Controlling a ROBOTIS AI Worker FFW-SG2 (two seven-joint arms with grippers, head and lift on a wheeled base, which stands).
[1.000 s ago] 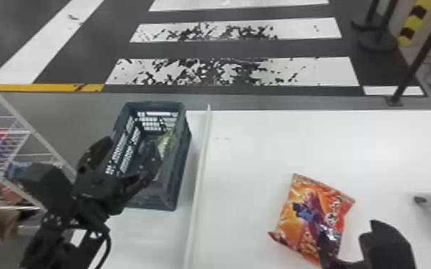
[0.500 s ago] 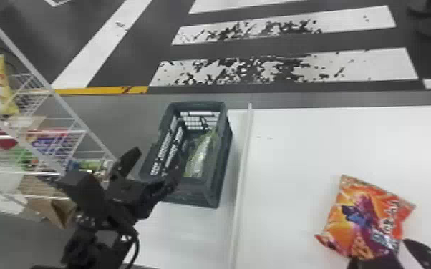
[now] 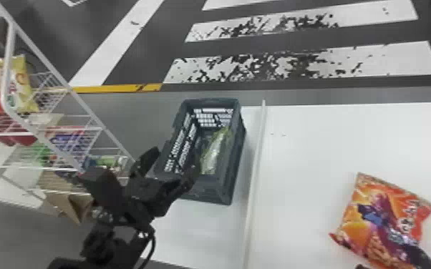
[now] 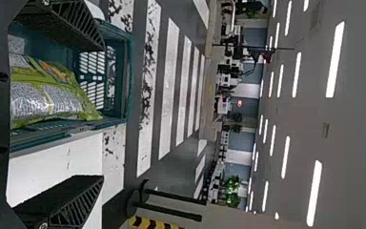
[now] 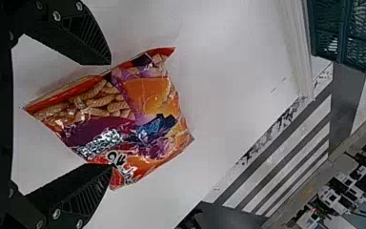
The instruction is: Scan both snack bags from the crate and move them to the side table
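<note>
At the near left of the crate point(image 3: 207, 191), left gripper point(image 3: 176, 159) with fingers well apart and no hold on anything. In the left wrist view, a wide gap between the fingers of the left gripper point(image 4: 103, 112), with the crate and a green bag beyond. To the right of the crate and nearer the robot, right gripper point(image 3: 389, 259), also spread wide, clasping nothing, at the orange bag point(image 3: 386, 218); in the right wrist view, one finger over the edge of the bag, perhaps touching, hard to tell. Inside the crate, toward the right wall, green bag point(image 3: 211, 153). Right of the crate, flat on the white table point(image 3: 333, 143), orange bag. Just beside the crate on the right, white strip point(image 3: 256, 161). Left of the crate, wire rack point(image 3: 9, 57) with snack packets point(image 3: 18, 84). Beyond the crate, striped floor point(image 3: 368, 64).
</note>
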